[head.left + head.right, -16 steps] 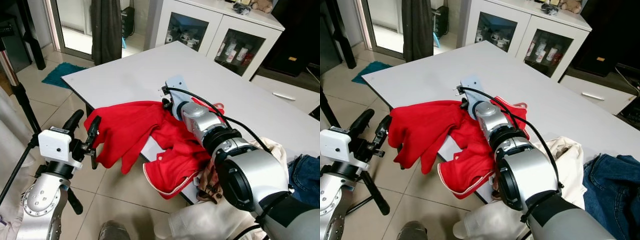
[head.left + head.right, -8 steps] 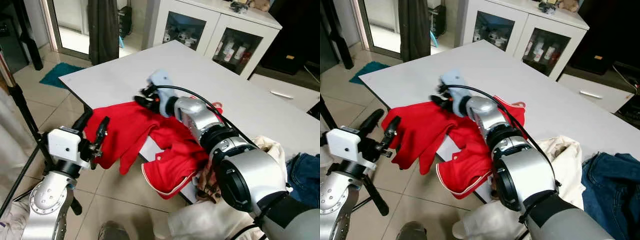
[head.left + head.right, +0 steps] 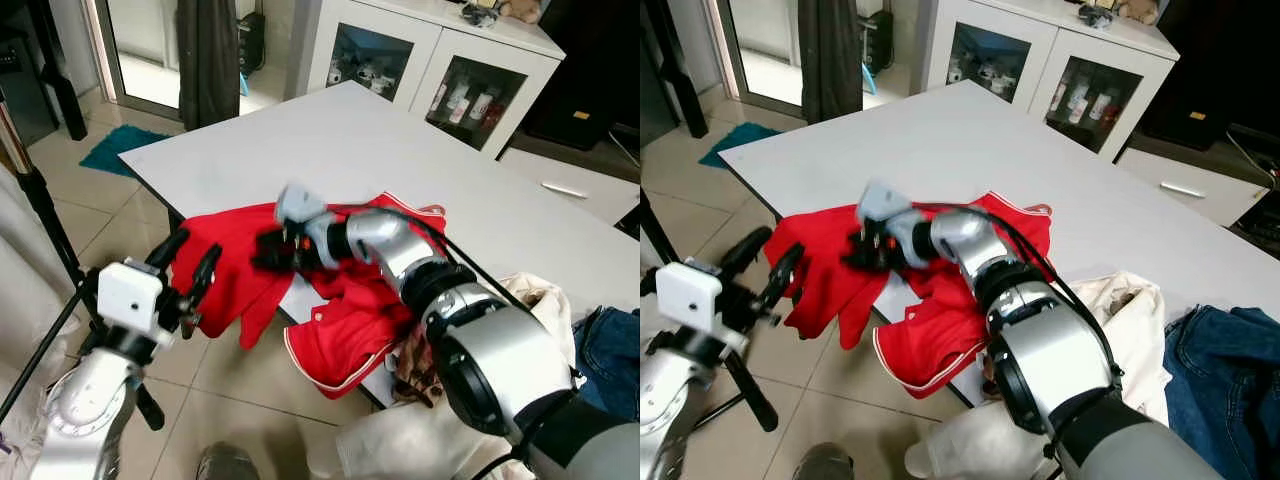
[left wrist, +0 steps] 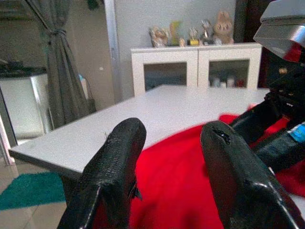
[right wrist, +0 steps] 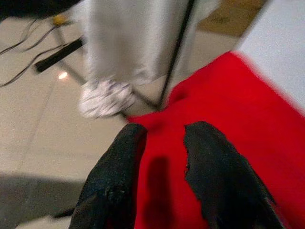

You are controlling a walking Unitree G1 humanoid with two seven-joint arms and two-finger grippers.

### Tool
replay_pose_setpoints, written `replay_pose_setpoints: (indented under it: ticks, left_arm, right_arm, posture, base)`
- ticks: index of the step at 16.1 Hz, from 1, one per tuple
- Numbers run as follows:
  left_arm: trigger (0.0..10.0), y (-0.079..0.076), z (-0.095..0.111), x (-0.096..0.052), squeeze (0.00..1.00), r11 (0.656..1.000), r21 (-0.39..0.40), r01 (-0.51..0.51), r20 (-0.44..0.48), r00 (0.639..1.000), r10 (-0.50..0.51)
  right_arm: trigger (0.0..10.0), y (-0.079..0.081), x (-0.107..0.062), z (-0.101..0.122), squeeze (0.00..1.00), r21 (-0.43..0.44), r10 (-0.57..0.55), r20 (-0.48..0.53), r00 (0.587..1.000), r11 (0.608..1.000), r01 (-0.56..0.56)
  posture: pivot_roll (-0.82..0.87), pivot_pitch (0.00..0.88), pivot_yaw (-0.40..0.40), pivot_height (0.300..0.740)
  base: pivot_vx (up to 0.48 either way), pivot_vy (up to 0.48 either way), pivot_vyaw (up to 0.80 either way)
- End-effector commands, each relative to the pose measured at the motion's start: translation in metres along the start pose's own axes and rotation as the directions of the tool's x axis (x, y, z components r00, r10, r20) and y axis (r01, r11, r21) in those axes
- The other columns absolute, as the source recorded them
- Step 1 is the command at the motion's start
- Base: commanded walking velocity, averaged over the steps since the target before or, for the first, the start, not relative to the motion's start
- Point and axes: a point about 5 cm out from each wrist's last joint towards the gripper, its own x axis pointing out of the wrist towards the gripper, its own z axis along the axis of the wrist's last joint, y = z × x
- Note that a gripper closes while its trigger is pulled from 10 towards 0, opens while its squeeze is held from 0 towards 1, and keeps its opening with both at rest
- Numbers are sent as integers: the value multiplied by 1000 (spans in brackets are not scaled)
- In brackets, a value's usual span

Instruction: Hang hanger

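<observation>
Tiled floor (image 3: 250, 390) and a white cabinet with glass doors (image 3: 430, 70) are sitting behind a big white desk (image 3: 300, 140), and a crumpled red garment with white trim (image 3: 350, 300) is hanging over the desk's near edge. Can't make out any hanger in these shots, so the red garment is the thing being worked on.

The right end effector (image 3: 862, 250) is reaching across the garment's left part, right over the desk edge, a bit blurred. Its wrist camera is showing the two black fingers (image 5: 209, 181) a narrow gap apart with only red cloth showing beneath them, nothing pinched between them.

The left end effector (image 3: 188, 275) is hovering off the desk's near-left corner, just beside the drooping red cloth, fingers spread wide and gripping nothing.

Cream fabric (image 3: 1130, 300) and blue jeans (image 3: 1230, 370) are piling up at the right end, and a teal mat (image 3: 115, 150) is lying on the floor by a dark curtain (image 3: 210, 55)
</observation>
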Motion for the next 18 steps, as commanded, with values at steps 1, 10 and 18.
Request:
replay_pose_setpoints:
  ticks: [1,10,18]
  left_arm:
    - [10000,-1,4,-2,0,1000,-8,21,7,1000,-21]
    - [10000,15,11,-14,0,1000,3,-23,-9,1000,23]
    - [10000,9,11,-13,0,1000,-11,-14,-8,1000,14]
  right_arm:
    - [10000,1,-7,-9,0,-14,46,-54,997,999,-47]
    - [10000,-17,3,-22,0,-32,-511,-235,827,854,519]
    - [10000,-41,-55,-62,0,-19,-745,-397,537,591,806]
  posture:
    - [367,29,-165,740]
    - [390,22,-172,740]
    - [393,25,-174,740]
  base:
    - [0,0,0]
    - [0,0,0]
    - [0,0,0]
